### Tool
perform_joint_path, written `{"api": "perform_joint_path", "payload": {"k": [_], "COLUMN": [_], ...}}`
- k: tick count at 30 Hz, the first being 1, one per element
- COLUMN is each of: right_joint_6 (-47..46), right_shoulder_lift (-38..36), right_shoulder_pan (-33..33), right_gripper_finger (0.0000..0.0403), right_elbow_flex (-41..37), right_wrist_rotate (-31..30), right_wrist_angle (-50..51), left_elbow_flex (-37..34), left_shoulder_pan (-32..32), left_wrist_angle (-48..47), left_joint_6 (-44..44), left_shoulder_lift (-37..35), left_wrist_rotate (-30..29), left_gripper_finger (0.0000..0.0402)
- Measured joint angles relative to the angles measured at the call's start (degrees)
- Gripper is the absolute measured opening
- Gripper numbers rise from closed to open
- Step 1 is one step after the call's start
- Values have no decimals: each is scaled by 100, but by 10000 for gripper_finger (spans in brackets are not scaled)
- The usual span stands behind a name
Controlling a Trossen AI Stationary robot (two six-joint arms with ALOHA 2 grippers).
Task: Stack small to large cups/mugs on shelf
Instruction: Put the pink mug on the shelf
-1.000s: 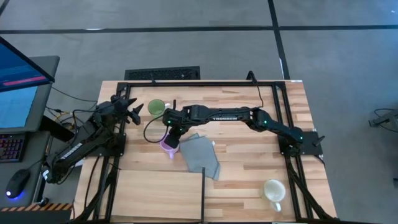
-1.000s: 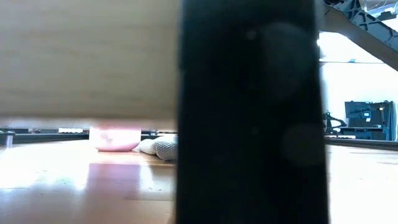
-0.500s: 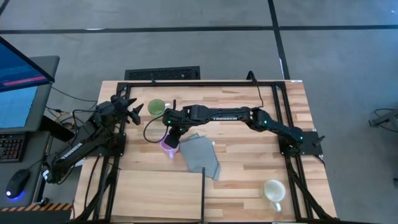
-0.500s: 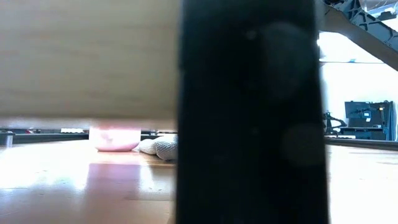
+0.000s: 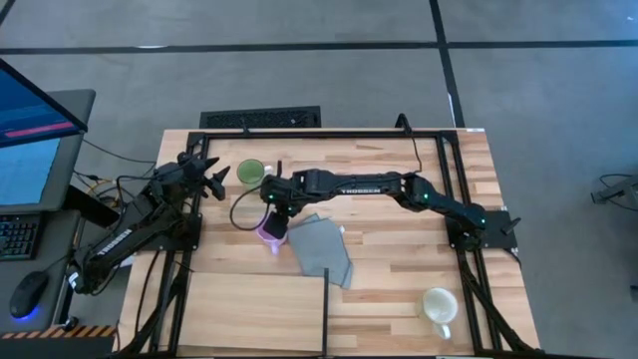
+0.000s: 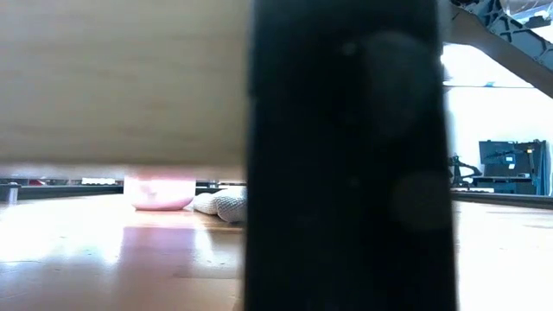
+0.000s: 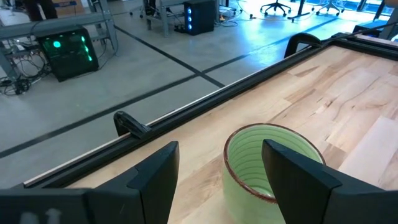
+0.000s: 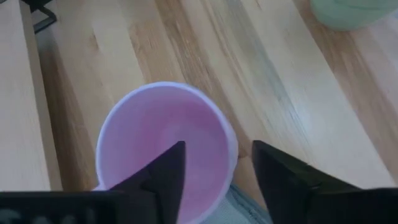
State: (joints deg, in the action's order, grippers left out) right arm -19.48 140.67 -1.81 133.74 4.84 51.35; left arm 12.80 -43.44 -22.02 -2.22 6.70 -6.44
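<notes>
The light purple mug (image 5: 271, 235) stands upright on the tabletop, left of the middle, and its base shows in the low view (image 6: 160, 193). My right gripper (image 5: 275, 211) hangs over it, open; one finger (image 8: 166, 169) is over the mug's hollow and the other (image 8: 281, 174) outside its rim (image 8: 231, 144). The green mug (image 5: 249, 173) stands at the far left. My left gripper (image 7: 219, 163) waits just left of it, open. The cream-white mug (image 5: 437, 305) stands at the near right. The shelf (image 5: 249, 311) lies at the near left.
A grey folded cloth (image 5: 324, 249) lies right beside the purple mug, on its near right side. Black frame rails (image 5: 319, 133) edge the table. In the low view the shelf board (image 6: 121, 78) and a black post (image 6: 346, 155) block most of the picture.
</notes>
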Motion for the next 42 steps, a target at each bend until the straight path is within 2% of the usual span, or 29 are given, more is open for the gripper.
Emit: {"api": "perform_joint_path", "payload": {"k": [4, 10, 12, 16, 20, 27, 37, 39, 42], "right_joint_6": [353, 885, 1081, 1647, 2035, 2673, 2975, 3031, 3305], "right_shoulder_lift": [-368, -1122, -1347, -1800, -2232, -2653, -3076, -3146, -3249], "right_shoulder_pan": [32, 100, 169, 367, 456, 185, -1028, -1273, -1585], "right_gripper_finger": [253, 260, 260, 260, 260, 260, 260, 260, 260], "right_elbow_flex": [-3, 8, 6, 1, 12, -1, -1, -3, -116], "right_wrist_rotate": [-12, -63, -431, -1432, -1869, -2060, -2082, -1900, -1275], "right_wrist_angle": [197, 580, 920, 1287, 1499, 1927, 2101, 1939, 1447], "left_elbow_flex": [0, 0, 0, 0, 0, 0, 0, 0, 0], "left_shoulder_pan": [-1, 0, 1, 0, 5, 5, 5, 5, 5], "left_wrist_angle": [10, 407, 610, 896, 1140, 1248, 1229, 1233, 1225], "left_joint_6": [-43, -705, -817, -658, -560, -621, -631, -611, -602], "left_shoulder_lift": [0, 0, 1, 1, 0, 0, 0, 0, 0], "left_wrist_rotate": [3, 21, 65, 785, 1466, 1650, 1652, 1650, 1648], "left_gripper_finger": [222, 222, 222, 222, 222, 222, 222, 222, 222]}}
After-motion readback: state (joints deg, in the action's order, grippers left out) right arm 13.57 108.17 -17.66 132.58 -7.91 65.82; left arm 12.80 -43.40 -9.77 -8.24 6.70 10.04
